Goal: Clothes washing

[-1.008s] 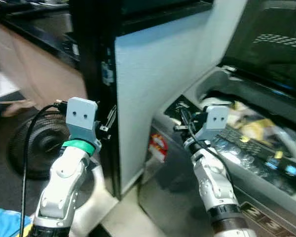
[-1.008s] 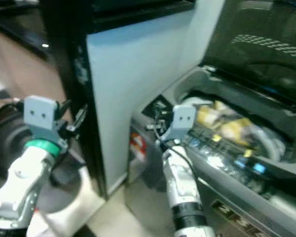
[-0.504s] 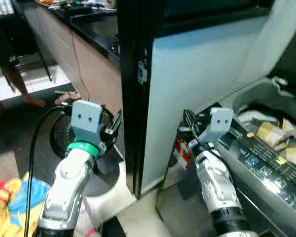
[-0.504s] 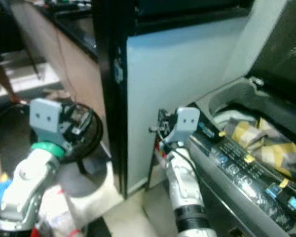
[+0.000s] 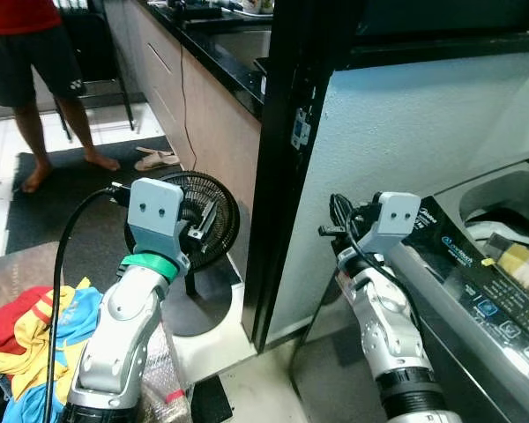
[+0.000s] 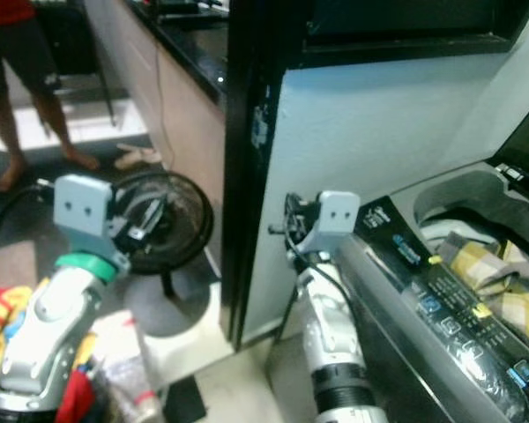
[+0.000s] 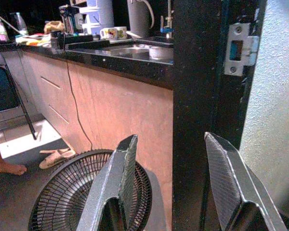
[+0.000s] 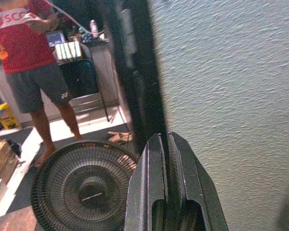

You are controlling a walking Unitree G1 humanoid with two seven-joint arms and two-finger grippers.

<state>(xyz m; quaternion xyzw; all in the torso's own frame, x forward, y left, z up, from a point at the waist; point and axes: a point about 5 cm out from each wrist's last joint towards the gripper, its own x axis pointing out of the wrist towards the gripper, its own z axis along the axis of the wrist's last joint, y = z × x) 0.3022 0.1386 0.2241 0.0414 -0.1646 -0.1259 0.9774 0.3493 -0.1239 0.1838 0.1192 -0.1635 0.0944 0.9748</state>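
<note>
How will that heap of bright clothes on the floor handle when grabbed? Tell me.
The heap of clothes lies crumpled in soft folds, so it will probably sag and drape from the left gripper. Its red, yellow and blue pieces overlap, so one pinch may drag several along. It looks light.

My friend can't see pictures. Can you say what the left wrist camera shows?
The left gripper has its two black fingers spread open with nothing between them, pointing at a black door frame. Below stands a round black floor fan, beside a wooden cabinet with a dark countertop.
</note>
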